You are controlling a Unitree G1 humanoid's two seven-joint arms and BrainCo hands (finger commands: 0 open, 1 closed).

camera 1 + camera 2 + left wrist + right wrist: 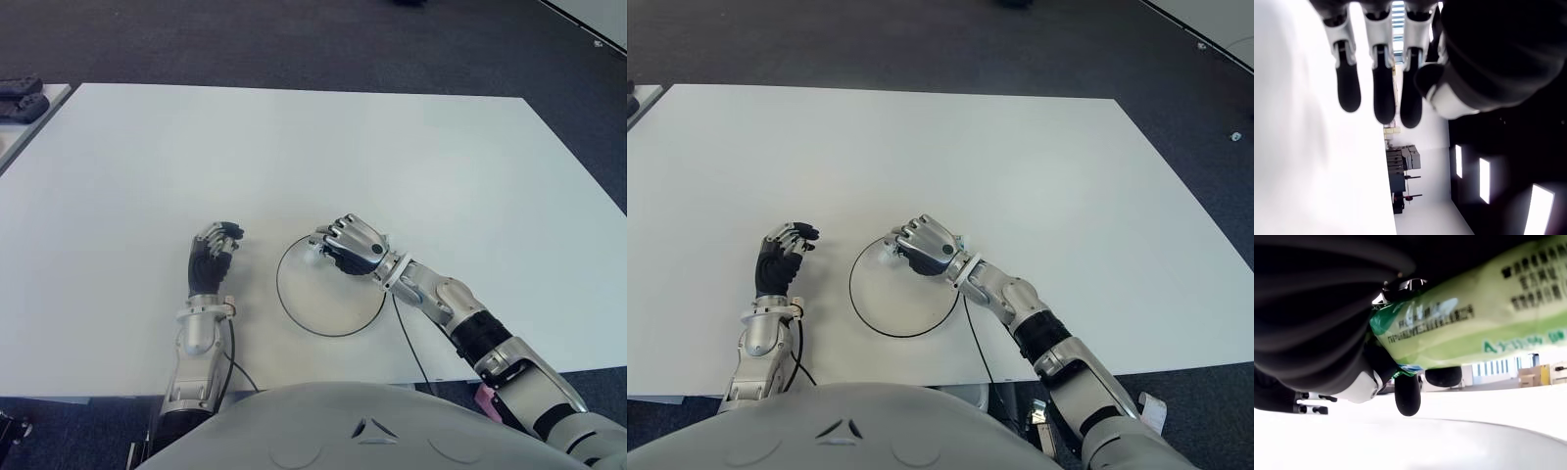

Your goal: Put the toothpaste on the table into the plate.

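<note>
A green toothpaste tube (1474, 328) fills the right wrist view, with my right hand (341, 245) shut around it. In the eye views only a small pale end of the tube (314, 257) shows under the fingers. The hand hovers just over the far edge of the white plate (323, 305), a round dish with a thin dark rim near the table's front edge. My left hand (214, 251) shows to the left of the plate, with its fingers (1374, 93) loosely curled and nothing in them.
The white table (323, 147) stretches far ahead and to both sides. A thin black cable (409, 338) trails from my right wrist past the plate's right side. Dark objects (20, 98) lie on a separate surface at the far left.
</note>
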